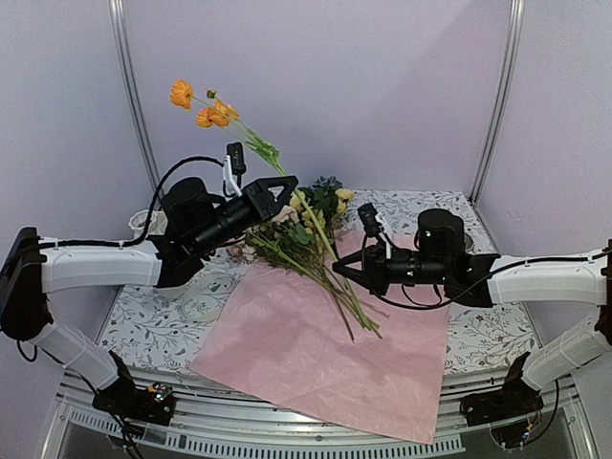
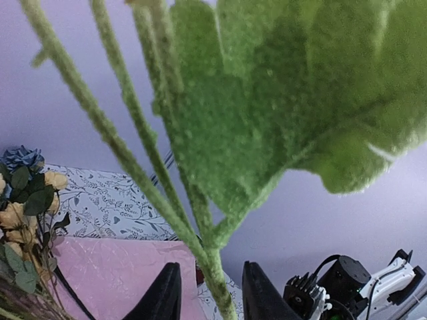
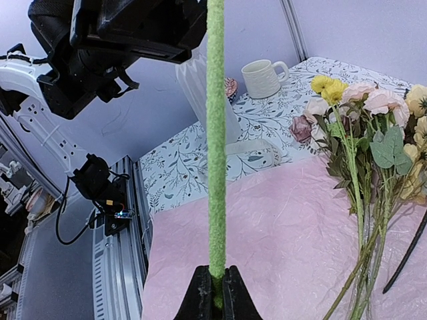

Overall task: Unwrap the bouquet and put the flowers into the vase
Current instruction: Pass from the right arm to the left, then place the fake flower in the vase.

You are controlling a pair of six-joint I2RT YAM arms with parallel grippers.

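A long green stem topped with orange poppies is held up at a slant above the table. My right gripper is shut on its lower end. My left gripper sits higher on the same stem, jaws apart, with a gap on each side. In the top view the left gripper is above the other flowers, which lie on the opened pink wrapping paper. The right gripper hovers over the paper. The white vase stands behind the stem, partly hidden.
A cream mug and a small striped cup stand near the vase on the patterned tablecloth. A cream ribbon lies loose beside the paper. Purple walls enclose the table at the back and sides.
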